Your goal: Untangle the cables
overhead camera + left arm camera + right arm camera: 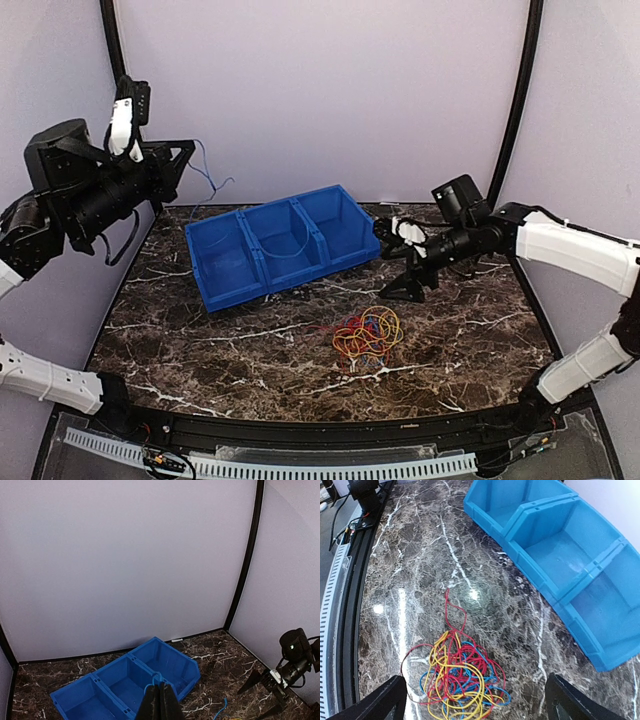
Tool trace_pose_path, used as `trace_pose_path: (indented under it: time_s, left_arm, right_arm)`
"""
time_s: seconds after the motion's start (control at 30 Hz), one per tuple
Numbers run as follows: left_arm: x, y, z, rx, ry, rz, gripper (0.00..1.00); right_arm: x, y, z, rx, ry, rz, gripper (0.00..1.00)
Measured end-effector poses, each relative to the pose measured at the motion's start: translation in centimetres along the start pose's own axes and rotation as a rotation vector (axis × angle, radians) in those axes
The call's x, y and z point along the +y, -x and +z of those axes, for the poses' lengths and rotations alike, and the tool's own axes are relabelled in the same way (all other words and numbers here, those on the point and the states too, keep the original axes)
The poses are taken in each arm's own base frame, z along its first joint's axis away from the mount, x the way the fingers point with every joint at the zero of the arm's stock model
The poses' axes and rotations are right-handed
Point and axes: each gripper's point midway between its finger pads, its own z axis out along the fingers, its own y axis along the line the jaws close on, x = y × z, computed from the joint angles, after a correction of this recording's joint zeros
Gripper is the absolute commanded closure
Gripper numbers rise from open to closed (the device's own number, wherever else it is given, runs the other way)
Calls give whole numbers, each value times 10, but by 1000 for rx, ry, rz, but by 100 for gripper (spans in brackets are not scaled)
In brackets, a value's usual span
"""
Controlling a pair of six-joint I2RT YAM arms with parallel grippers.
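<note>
My right end effector point(475, 677) hangs spread wide above the cables point(457, 672), heaped on the desk point(420, 555) near the blue bins point(540, 587). My raised left end effector point(160, 692) pinches one blue cable point(208, 172).

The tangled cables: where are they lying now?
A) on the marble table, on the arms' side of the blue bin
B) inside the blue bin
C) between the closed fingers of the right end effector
A: the tangled cables lie loose on the marble table, apart from the blue bin, and the right end effector is open, gripping nothing.
</note>
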Motion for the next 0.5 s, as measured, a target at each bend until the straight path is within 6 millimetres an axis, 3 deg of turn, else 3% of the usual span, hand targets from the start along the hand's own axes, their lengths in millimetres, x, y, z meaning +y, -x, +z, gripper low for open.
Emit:
trace_pose_path:
  time_s: [0.13, 0.27, 0.4, 0.5]
  left_arm:
    - [-16, -30, 18, 91, -25, 14, 100]
    - [-30, -76, 43, 233, -46, 41, 100]
    - [-30, -113, 65, 349, -30, 42, 100]
    - [-18, -129, 79, 405, 4, 9, 100]
  right_arm:
    - [-18, -5, -38, -66, -100, 40, 3]
    - [-41, -39, -67, -126, -203, 169, 5]
    - [-40, -72, -57, -105, -206, 252, 6]
    - [-41, -79, -50, -98, -196, 276, 7]
